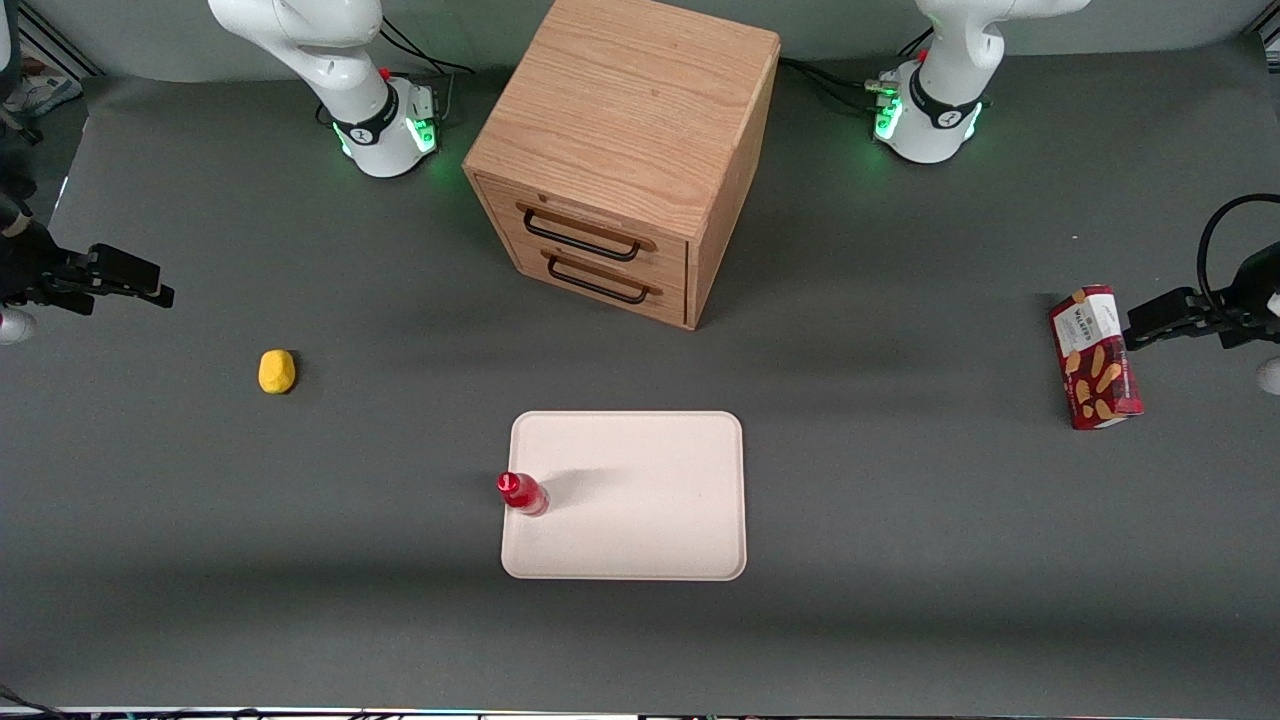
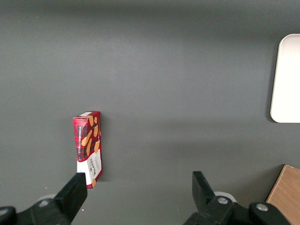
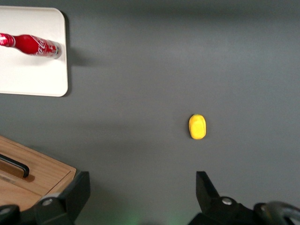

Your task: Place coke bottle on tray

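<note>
The coke bottle (image 1: 523, 493), small and all red with a red cap, stands upright on the pale cream-pink tray (image 1: 640, 520), at the tray's edge toward the working arm's end. It also shows in the right wrist view (image 3: 30, 45), on the tray (image 3: 33, 75). My right gripper (image 1: 150, 285) is open and empty. It hovers far off toward the working arm's end of the table, farther from the front camera than the tray. In the right wrist view the gripper (image 3: 142, 183) has only bare grey table between its fingers. A corner of the tray (image 2: 287, 79) shows in the left wrist view.
A wooden two-drawer cabinet (image 1: 620, 150) stands farther from the front camera than the tray. A small yellow object (image 1: 277, 371) lies on the table near my gripper, also in the right wrist view (image 3: 197, 126). A red snack box (image 1: 1095, 357) stands toward the parked arm's end.
</note>
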{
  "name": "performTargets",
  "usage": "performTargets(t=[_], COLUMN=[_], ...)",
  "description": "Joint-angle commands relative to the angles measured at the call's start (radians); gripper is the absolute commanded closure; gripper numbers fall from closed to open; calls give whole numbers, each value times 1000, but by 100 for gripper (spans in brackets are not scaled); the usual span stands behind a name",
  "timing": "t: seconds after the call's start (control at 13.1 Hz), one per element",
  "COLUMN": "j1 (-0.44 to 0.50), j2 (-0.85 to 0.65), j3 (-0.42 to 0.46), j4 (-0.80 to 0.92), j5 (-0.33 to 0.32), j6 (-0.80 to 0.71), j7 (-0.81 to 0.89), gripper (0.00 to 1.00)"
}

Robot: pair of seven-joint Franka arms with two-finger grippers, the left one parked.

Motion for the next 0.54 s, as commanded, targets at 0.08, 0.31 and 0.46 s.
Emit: performTargets(t=[0.08, 0.31, 0.46], j1=[32, 37, 37], j2=[-33, -30, -30], j3=[-12, -12, -12], j4=[-31, -28, -28], j5=[-16, -16, -17], j6=[29, 29, 27], j7=[-5, -4, -3], gripper=[0, 0, 0])
